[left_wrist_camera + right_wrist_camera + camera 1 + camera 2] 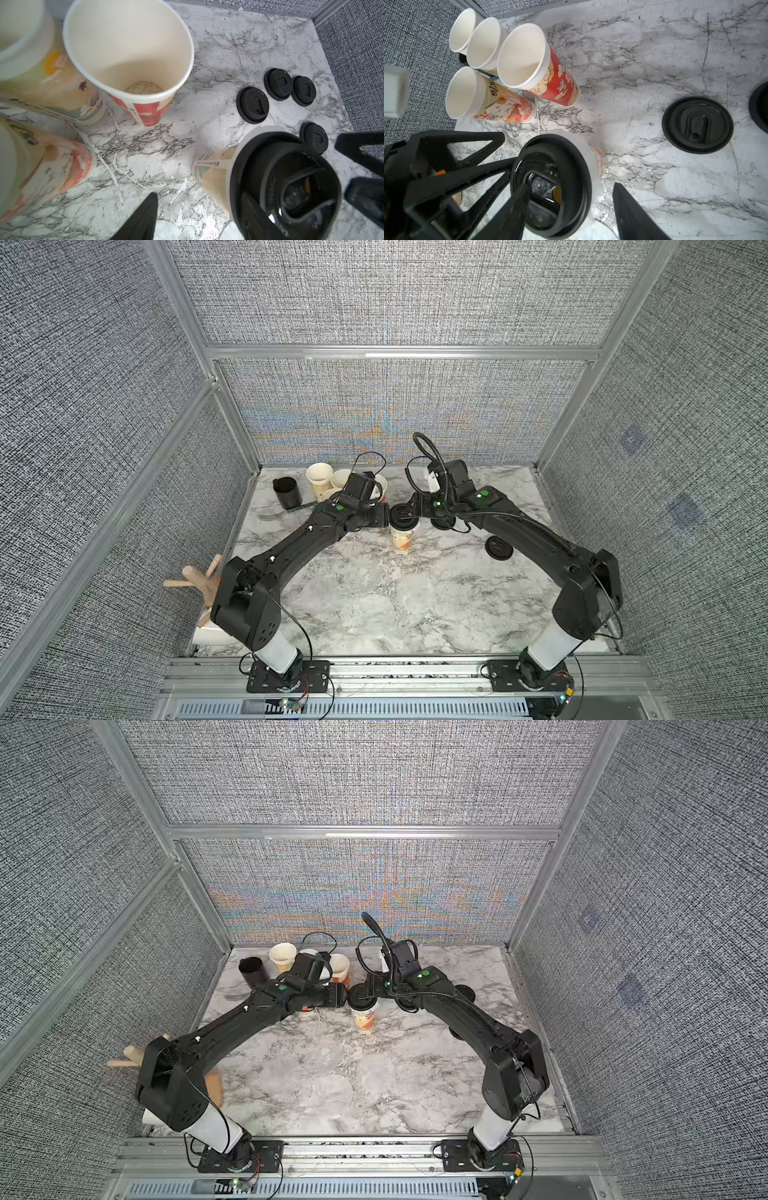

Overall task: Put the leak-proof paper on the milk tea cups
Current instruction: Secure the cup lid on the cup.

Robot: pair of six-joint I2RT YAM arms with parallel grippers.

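Observation:
A milk tea cup (402, 540) with an orange print stands mid-table. It wears a black lid (550, 182), and leak-proof paper (593, 158) sticks out white from under the lid's rim. My right gripper (571, 207) is open around the lid: one finger crosses its top, the other stands clear of it. My left gripper (199, 218) is open on the cup's other side, one finger against the lid and the other over bare marble. Round, faint sheets of leak-proof paper (166, 230) lie on the marble below it. Several open milk tea cups (523, 58) cluster at the back left.
Several loose black lids (252, 104) lie on the marble to the right of the capped cup. A black mug (286, 491) stands and a fork (268, 515) lies at the back left. A wooden stand (195, 578) sits by the left arm's base. Grey panels wall the table.

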